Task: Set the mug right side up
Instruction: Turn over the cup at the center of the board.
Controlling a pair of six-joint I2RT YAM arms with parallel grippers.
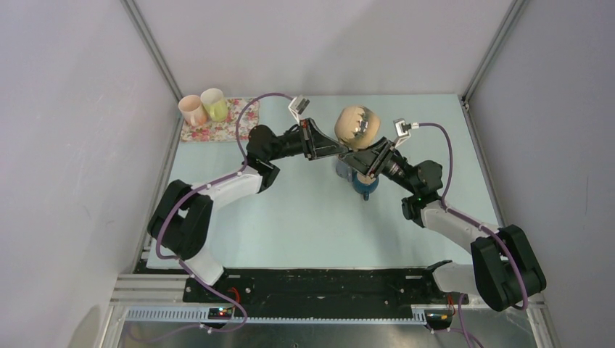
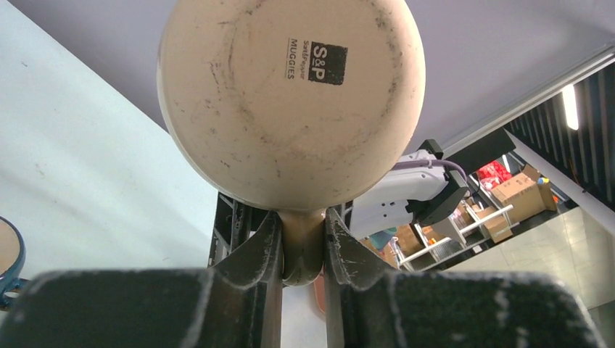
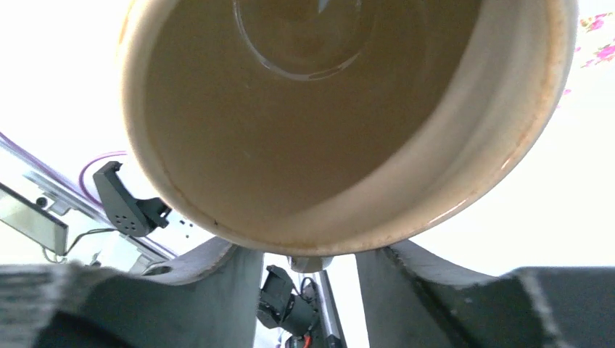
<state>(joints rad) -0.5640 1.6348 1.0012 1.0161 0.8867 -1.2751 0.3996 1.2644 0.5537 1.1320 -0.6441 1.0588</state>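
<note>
Mid-flip: mug sideways above the bench, left gripper jaws clamped on its handle, right gripper jaws apart beneath the rim. Next: right gripper closes on the handle, left lets go.

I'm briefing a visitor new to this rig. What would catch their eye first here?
A beige mug hanging in mid-air above the middle of the table, its handle pinched by the left gripper. Then two pastel cups on a floral mat at the far left corner.
</note>
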